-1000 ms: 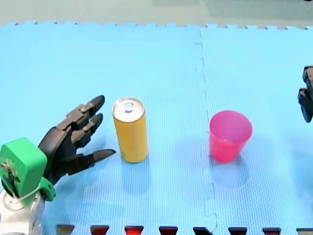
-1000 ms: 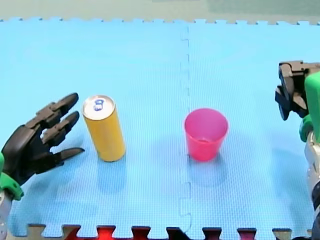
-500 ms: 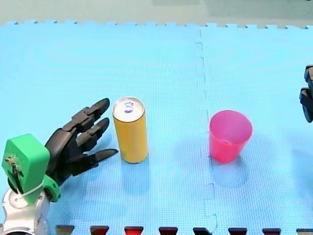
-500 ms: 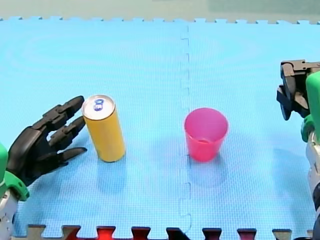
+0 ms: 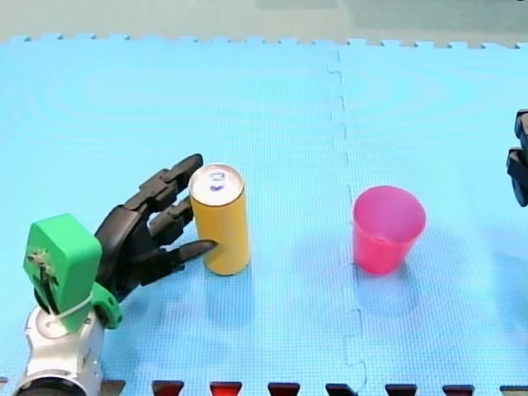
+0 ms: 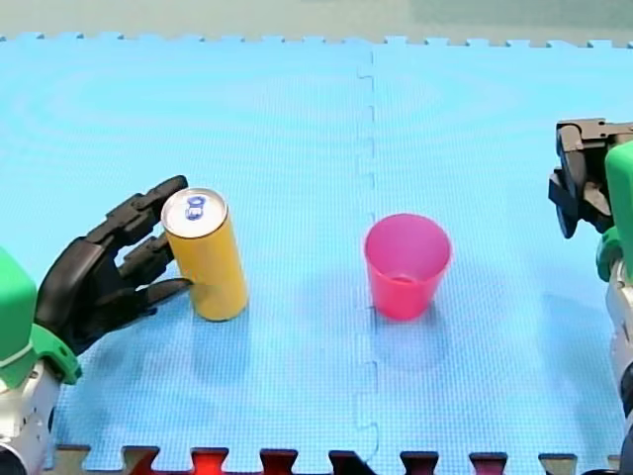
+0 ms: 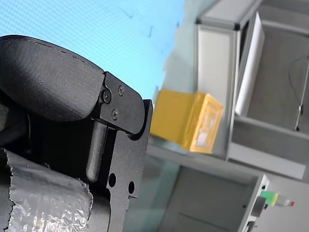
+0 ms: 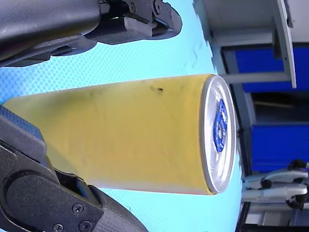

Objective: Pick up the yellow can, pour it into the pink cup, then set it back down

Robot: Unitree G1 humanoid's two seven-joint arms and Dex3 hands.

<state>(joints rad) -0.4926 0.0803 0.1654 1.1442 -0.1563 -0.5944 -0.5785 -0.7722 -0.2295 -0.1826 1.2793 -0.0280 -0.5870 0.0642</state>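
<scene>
The left hand (image 5: 147,235) is unclenched and grips nothing – its thumb tip touches the yellow can (image 5: 221,227) low on the side, and the other fingers reach behind it. The can stands upright, top upward, toward the near-left corner of the mat (image 5: 247,99). The right hand (image 6: 582,178), open and holding nothing, is at the mat's right edge.

Silver-topped yellow can (image 5: 221,227), pink cup (image 5: 386,229), blue mat (image 5: 247,107), black left robot hand (image 5: 147,235), green wrist block (image 5: 62,260)
</scene>
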